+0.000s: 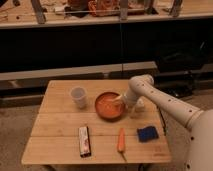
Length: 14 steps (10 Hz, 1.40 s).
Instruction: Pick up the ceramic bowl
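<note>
The ceramic bowl (108,105) is round, shallow and orange-red with a darker rim. It sits on the wooden table (60,130), a little right of centre. My gripper (119,102) is down at the bowl's right rim, at the end of the white arm (160,102) that reaches in from the right. The wrist hides part of that rim.
A translucent whitish cup (78,97) stands left of the bowl. Toward the front edge lie a flat snack bar (84,140), a carrot (120,140) and a blue sponge (147,134). A low shelf and dark counter run behind the table.
</note>
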### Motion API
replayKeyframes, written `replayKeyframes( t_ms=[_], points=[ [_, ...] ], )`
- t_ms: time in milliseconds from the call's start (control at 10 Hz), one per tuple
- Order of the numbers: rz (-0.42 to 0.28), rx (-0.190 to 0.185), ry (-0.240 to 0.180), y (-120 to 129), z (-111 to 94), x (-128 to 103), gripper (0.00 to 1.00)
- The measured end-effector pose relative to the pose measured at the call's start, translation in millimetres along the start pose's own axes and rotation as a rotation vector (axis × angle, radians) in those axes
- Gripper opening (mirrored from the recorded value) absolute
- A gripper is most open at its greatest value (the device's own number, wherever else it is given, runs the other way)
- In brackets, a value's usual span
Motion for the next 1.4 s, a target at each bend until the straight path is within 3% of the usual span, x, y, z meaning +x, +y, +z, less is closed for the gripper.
replayKeyframes(
  t_ms=[500,600,900,1400],
  points=[
    [-0.014,-0.004,0.007,-4,-9,-1,0.13],
    [-0.025,-0.005,0.014,-13,-25,-3,0.03],
    [-0.053,-0.003,0.025,-21,-61,-4,0.03],
    [-0.067,-0.005,0.031,-27,-80,-6,0.03]
  ],
)
